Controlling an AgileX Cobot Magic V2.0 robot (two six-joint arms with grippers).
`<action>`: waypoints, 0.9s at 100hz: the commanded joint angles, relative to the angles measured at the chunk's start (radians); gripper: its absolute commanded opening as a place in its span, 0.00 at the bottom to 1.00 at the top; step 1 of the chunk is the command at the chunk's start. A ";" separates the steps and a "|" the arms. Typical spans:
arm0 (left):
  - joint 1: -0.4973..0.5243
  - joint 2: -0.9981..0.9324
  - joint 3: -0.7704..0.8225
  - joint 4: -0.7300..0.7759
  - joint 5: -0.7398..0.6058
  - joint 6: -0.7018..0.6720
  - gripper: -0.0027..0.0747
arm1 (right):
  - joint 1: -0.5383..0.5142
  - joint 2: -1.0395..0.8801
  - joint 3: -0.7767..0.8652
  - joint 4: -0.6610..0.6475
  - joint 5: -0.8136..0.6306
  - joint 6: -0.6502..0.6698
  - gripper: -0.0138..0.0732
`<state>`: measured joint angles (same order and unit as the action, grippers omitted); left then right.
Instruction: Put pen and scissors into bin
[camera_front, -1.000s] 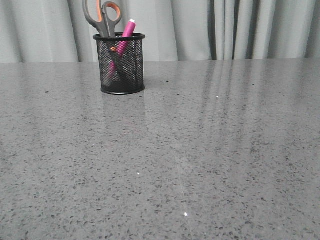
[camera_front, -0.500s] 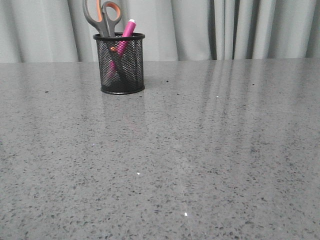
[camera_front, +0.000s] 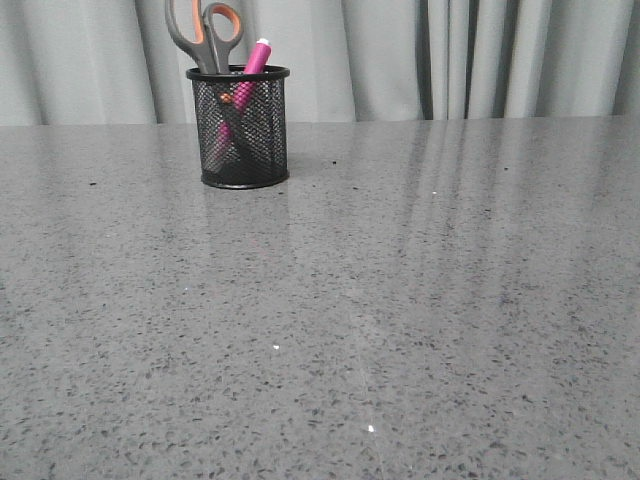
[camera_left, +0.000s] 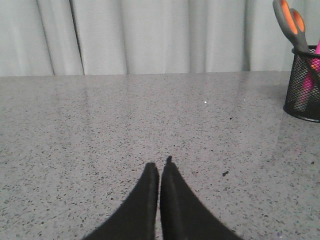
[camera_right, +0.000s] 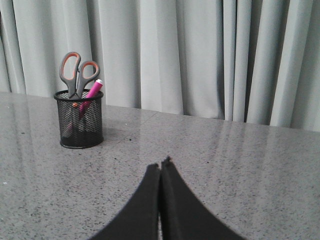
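Observation:
The black mesh bin (camera_front: 240, 150) stands at the back left of the grey table. The scissors (camera_front: 205, 35) stand in it, handles up. The magenta pen (camera_front: 254, 62) leans in it beside them, white end up. The bin also shows in the left wrist view (camera_left: 303, 95) and the right wrist view (camera_right: 80, 127), each with scissors (camera_left: 288, 21) (camera_right: 77, 72) and pen (camera_left: 306, 82) (camera_right: 91, 92) inside. My left gripper (camera_left: 160, 167) is shut and empty, well away from the bin. My right gripper (camera_right: 160, 166) is shut and empty. Neither gripper shows in the front view.
The speckled grey table (camera_front: 400, 300) stretches to a grey curtain (camera_front: 480, 60) at the back.

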<state>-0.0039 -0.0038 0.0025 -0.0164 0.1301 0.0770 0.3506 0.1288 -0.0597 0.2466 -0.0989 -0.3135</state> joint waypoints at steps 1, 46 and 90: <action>0.002 -0.033 0.045 -0.008 -0.076 -0.010 0.01 | -0.027 0.021 -0.031 -0.044 -0.071 0.018 0.08; 0.002 -0.033 0.045 -0.008 -0.076 -0.010 0.01 | -0.331 -0.143 0.044 -0.191 0.149 0.136 0.08; 0.002 -0.031 0.045 -0.008 -0.076 -0.010 0.01 | -0.324 -0.160 0.084 -0.193 0.169 0.136 0.08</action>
<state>-0.0039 -0.0038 0.0025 -0.0164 0.1325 0.0770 0.0261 -0.0109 0.0109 0.0664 0.1576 -0.1807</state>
